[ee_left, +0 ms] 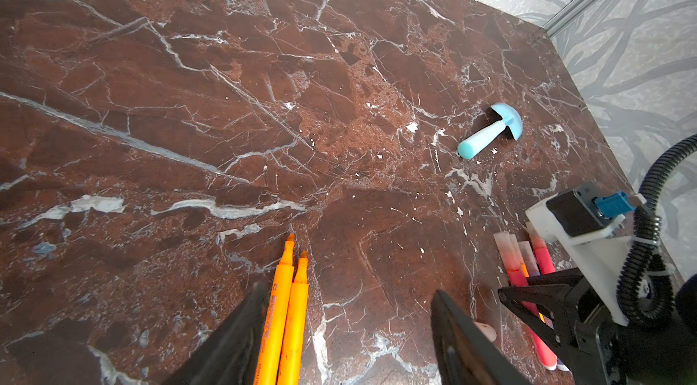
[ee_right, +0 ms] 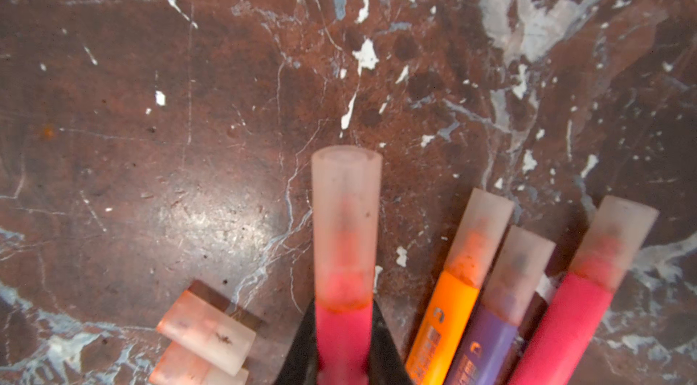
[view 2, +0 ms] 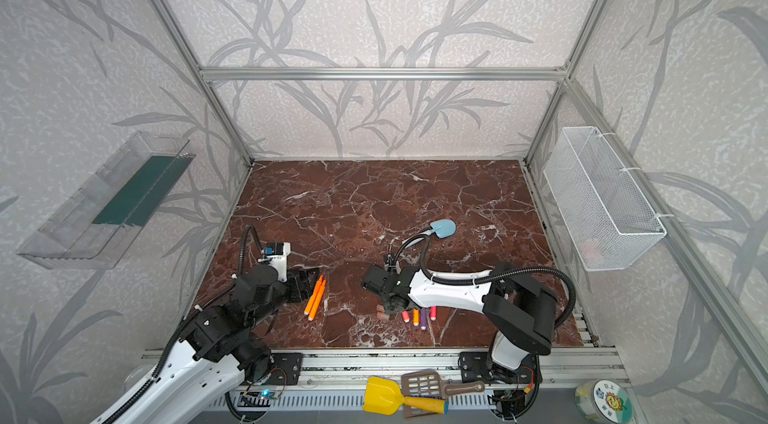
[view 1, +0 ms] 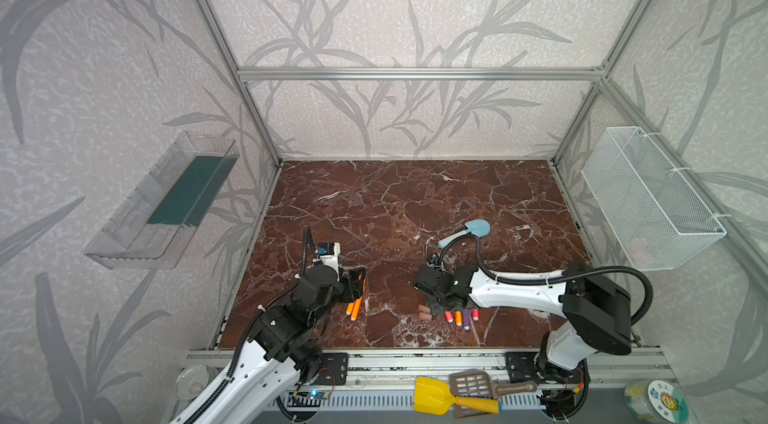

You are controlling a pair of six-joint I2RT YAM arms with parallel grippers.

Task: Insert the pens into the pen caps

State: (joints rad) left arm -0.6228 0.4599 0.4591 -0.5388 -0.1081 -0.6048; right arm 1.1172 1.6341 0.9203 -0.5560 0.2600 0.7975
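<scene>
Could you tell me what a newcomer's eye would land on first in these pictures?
Likely the right end effector, shut on a capped red-pink pen beside three other capped pens. Then the two uncapped orange pens lying below the open left end effector, and the light-blue toy shovel farther back on the marble table.
</scene>
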